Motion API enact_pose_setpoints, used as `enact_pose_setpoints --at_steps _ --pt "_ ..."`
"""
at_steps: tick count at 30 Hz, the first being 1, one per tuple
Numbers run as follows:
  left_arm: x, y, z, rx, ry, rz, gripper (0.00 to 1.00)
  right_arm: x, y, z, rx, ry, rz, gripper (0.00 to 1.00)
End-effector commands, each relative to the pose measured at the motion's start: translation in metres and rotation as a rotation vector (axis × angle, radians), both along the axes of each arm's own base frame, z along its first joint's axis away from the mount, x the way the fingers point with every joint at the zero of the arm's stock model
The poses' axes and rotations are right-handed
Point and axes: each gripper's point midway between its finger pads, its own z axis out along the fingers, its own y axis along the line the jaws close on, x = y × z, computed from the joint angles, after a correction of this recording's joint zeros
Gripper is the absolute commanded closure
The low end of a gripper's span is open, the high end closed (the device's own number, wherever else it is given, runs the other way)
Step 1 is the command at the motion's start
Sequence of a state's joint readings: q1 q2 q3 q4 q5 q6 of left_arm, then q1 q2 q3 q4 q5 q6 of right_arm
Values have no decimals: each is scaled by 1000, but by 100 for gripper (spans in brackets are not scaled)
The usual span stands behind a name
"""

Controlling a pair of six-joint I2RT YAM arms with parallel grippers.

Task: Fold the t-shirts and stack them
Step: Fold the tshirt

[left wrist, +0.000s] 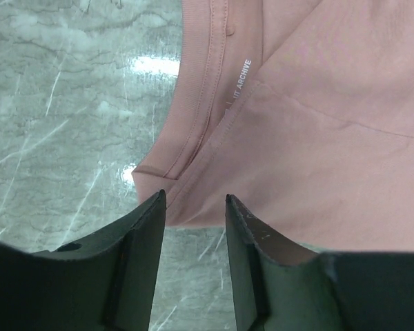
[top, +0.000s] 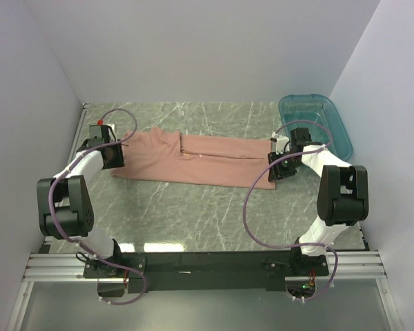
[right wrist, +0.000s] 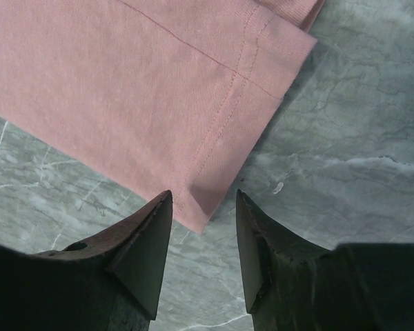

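A dusty salmon-pink t-shirt (top: pixel 193 157) lies folded into a long band across the middle of the table, plain side up. My left gripper (top: pixel 114 153) hovers at its left end and is open. In the left wrist view the gripper (left wrist: pixel 193 196) has nothing between its fingers, and the t-shirt (left wrist: pixel 317 152) shows its collar corner and small white lettering just beyond the tips. My right gripper (top: pixel 279 165) hovers at the right end, also open. In the right wrist view that gripper (right wrist: pixel 203 194) is empty, with the t-shirt's (right wrist: pixel 124 83) stitched corner lying flat just ahead of its tips.
A teal plastic tub (top: pixel 317 121) stands at the back right, close behind the right arm. White walls close in the grey marbled table (top: pixel 207 214) on the left, back and right. Purple cables loop from both arms.
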State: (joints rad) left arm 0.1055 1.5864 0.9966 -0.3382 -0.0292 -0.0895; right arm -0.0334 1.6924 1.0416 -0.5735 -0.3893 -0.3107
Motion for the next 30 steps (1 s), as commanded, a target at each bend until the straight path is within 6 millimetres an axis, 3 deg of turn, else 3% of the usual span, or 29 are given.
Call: enact_pose_setpoints --at_steps 1,11,19,23,26,30 --pt "7 2 0 24 -9 -10 54 2 3 -1 21 1 1 51" --pt "12 -2 -24 -1 61 -41 60 0 5 -2 34 15 10 51" --pt "16 -5 -36 -19 90 -50 80 -2 7 -3 46 26 12 51" --pt "16 -5 -35 -21 86 -49 88 -3 10 -3 69 36 10 51" --pt "17 -4 -25 -16 51 -42 99 -3 9 -4 68 42 2 52" --pt "16 -5 -4 -13 -12 -39 99 -2 5 -6 65 45 -15 52"
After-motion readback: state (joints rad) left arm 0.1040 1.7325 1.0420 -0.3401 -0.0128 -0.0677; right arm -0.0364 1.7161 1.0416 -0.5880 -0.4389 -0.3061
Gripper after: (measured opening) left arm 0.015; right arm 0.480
